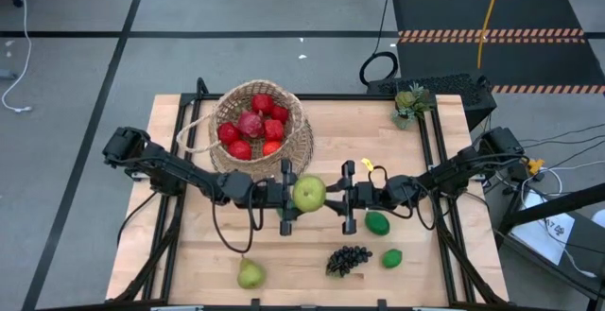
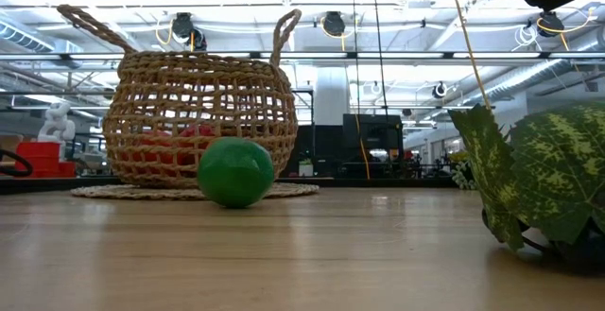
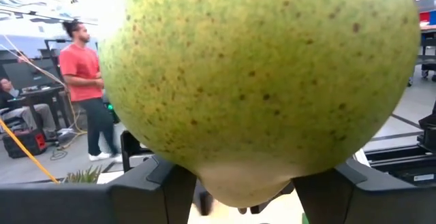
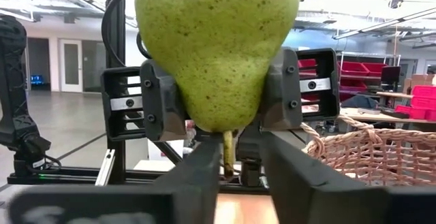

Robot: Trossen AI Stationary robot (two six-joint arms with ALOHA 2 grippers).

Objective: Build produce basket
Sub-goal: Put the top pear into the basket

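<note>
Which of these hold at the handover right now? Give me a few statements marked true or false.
1. The left gripper has its jaws clamped on the pear. True.
2. The basket is empty. False: red fruits lie in it.
3. A second pear lies on the table, outside the basket. True.
4. The grape bunch is in the basket. False: it lies on the table beside a lime.
5. The right gripper pinches the pear's body. False: its jaws stand apart around the stem.
</note>
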